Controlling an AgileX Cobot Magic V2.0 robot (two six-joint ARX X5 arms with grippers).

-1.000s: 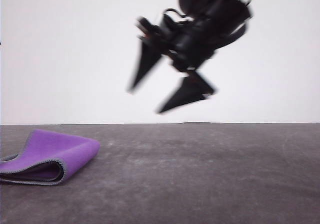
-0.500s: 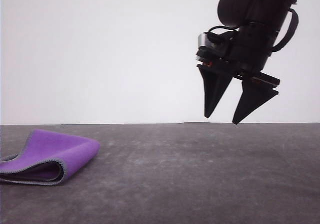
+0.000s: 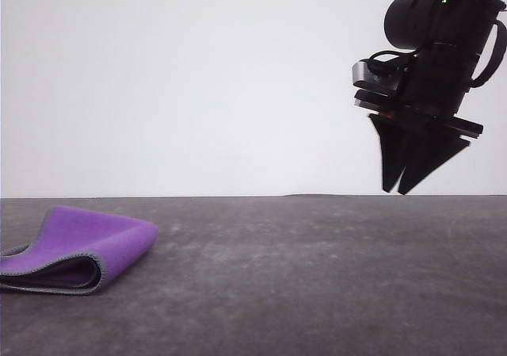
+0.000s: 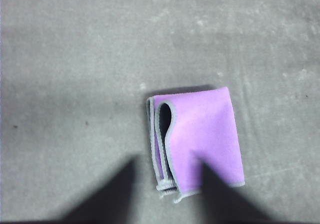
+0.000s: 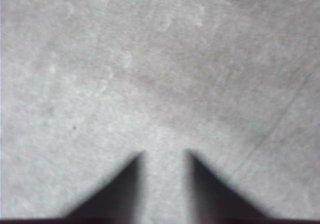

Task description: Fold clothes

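Above the table (image 3: 317,292), right fingers (image 5: 125,189) seemingly narrowly parted, empty.

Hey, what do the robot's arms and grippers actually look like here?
The right gripper is matte black with two tapered, wedge-shaped fingers under a bulky black wrist. A grey camera block sits on its side, a black cable loops beside it, and a small green light glows near the top. The left gripper shows as two dark pointed fingers.
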